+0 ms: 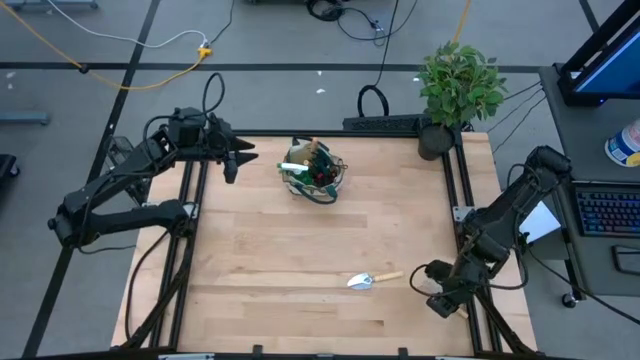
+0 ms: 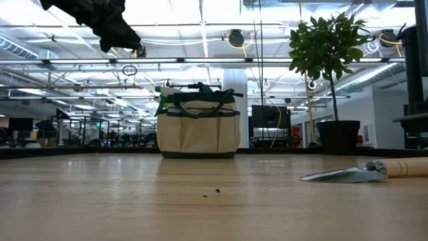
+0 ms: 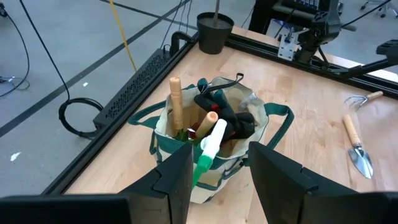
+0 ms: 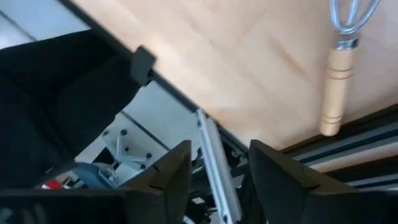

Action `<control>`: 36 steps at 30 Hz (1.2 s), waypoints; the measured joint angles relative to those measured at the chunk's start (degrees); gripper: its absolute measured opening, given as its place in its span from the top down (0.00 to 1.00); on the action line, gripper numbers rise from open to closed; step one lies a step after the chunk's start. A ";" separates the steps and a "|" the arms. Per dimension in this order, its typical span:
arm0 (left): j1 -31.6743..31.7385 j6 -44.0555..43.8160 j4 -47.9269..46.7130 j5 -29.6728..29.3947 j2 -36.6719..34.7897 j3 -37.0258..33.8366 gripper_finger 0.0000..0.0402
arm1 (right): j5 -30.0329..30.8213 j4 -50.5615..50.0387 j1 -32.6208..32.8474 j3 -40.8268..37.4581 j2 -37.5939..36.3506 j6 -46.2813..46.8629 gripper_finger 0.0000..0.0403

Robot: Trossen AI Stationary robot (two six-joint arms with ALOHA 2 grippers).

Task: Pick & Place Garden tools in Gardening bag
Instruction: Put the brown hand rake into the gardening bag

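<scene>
The beige gardening bag [image 1: 315,172] with green trim stands upright on its base at the table's far middle, with several garden tools [image 3: 214,121] sticking out of it. My left gripper [image 1: 240,158] hangs open above the table, left of the bag [image 3: 211,134], fingers [image 3: 177,177] apart with nothing between them. A trowel [image 1: 372,280] lies flat on the table toward the near right. A small wooden-handled rake [image 4: 339,81] lies flat near the table's right edge. My right gripper [image 4: 219,168] stands open over that edge, beside the rake's handle and apart from it.
A potted green plant [image 1: 455,90] stands at the table's far right corner. Black frame rails [image 1: 465,190] run along the table's sides. A keyboard [image 1: 608,212] and desk sit beyond the right edge. Bare wood lies between the bag and the trowel.
</scene>
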 joint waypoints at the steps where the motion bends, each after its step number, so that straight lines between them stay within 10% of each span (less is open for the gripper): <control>1: 0.00 0.00 0.00 0.00 0.00 0.00 0.60 | -0.02 0.37 0.00 -0.74 0.00 0.24 0.60; 36: 0.02 1.05 0.04 -0.52 0.00 0.00 0.60 | -1.58 11.19 0.00 -18.07 0.02 7.30 0.62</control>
